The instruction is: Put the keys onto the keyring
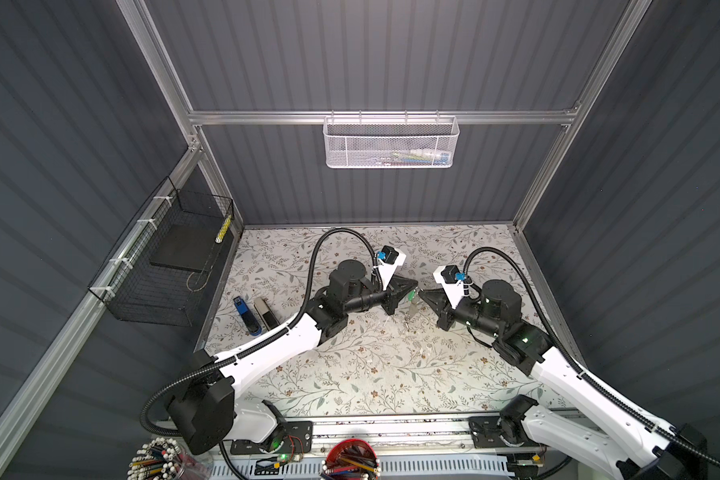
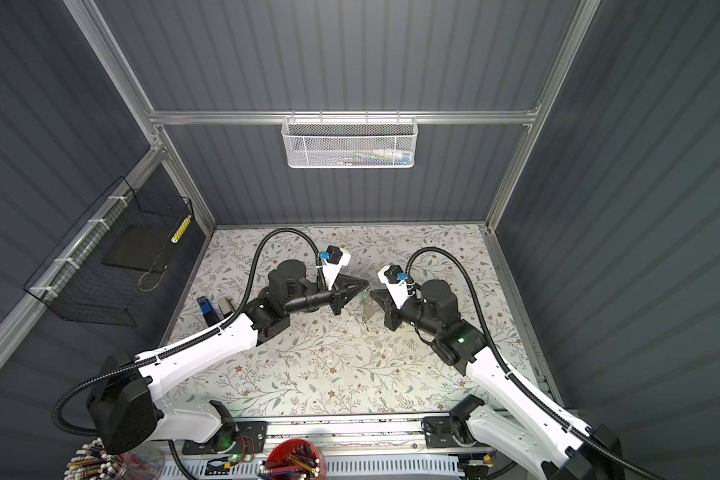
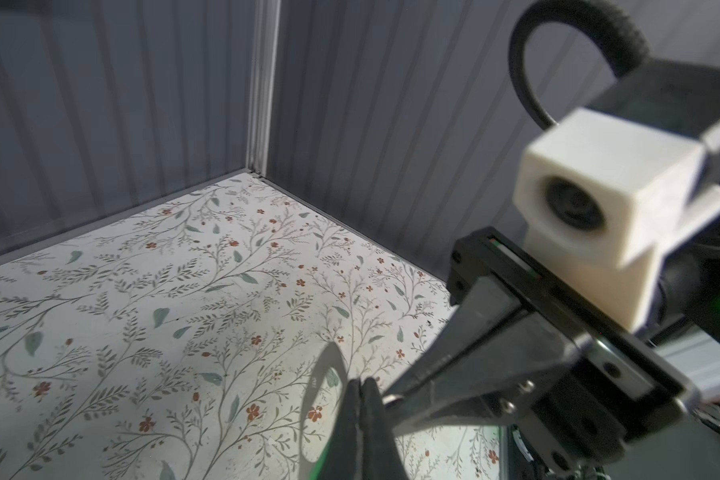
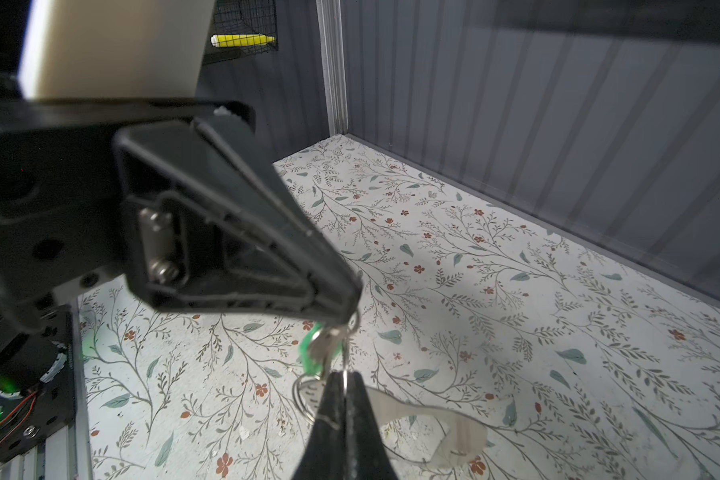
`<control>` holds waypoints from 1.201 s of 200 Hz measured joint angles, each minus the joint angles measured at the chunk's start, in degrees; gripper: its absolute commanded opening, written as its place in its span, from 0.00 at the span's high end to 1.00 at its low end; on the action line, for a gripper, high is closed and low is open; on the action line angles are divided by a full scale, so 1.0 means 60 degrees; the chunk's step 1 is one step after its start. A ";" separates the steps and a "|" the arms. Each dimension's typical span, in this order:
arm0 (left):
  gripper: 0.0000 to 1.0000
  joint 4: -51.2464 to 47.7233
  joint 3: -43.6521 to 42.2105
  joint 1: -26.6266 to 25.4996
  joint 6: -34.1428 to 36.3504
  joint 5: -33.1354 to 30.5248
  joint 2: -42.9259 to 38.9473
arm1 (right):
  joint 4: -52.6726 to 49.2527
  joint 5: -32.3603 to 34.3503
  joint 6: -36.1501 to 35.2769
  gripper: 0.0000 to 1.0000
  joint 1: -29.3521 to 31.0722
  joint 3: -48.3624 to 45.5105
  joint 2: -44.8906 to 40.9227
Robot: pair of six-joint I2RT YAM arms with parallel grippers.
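Both grippers meet above the middle of the floral table. In the right wrist view my left gripper [image 4: 352, 309] is shut at its tip on the head of a silver key [image 4: 327, 340] with a green tag [image 4: 308, 353]. Just below it my right gripper [image 4: 344, 380] is shut on a thin metal loop [image 4: 302, 395] of the keyring [image 4: 454, 432], whose flat grey body juts out sideways. In both top views the green tag [image 1: 411, 296] [image 2: 363, 296] shows between the tips and the keyring [image 1: 412, 312] [image 2: 366, 311] hangs under them. The left wrist view shows its shut fingers [image 3: 352, 415] before the keyring's oval cutout.
A blue stapler [image 1: 246, 316] and a grey stapler [image 1: 265, 312] lie at the table's left edge. A black wire basket [image 1: 171, 266] hangs on the left wall and a white mesh basket [image 1: 391, 143] on the back rail. Pencil cups [image 1: 352, 459] stand at the front.
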 measured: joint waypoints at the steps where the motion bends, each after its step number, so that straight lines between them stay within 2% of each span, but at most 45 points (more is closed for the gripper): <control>1: 1.00 0.0004 0.0000 0.0007 -0.0007 -0.0036 0.0000 | 0.0000 -0.0004 -0.0004 1.00 0.0007 0.0000 0.0000; 62: 1.00 0.0131 0.0000 0.0138 -0.0350 -0.0433 0.0000 | -0.0004 0.0106 -0.0146 1.00 0.0211 0.0004 -0.0226; 115: 1.00 0.0987 -0.0481 0.0138 -0.0761 0.0415 -0.0018 | -0.0029 0.1654 -0.0302 1.00 0.0619 -0.0047 -0.0554; 150: 1.00 0.1592 -0.0772 0.0109 -0.1089 0.0947 -0.0018 | 0.0273 0.2754 -0.0736 1.00 0.1078 -0.0612 -0.0976; 240: 1.00 0.1876 -0.0925 -0.0302 -0.1122 0.1231 -0.0018 | 0.1402 0.4142 -0.1945 1.00 0.2091 -0.1534 -0.1388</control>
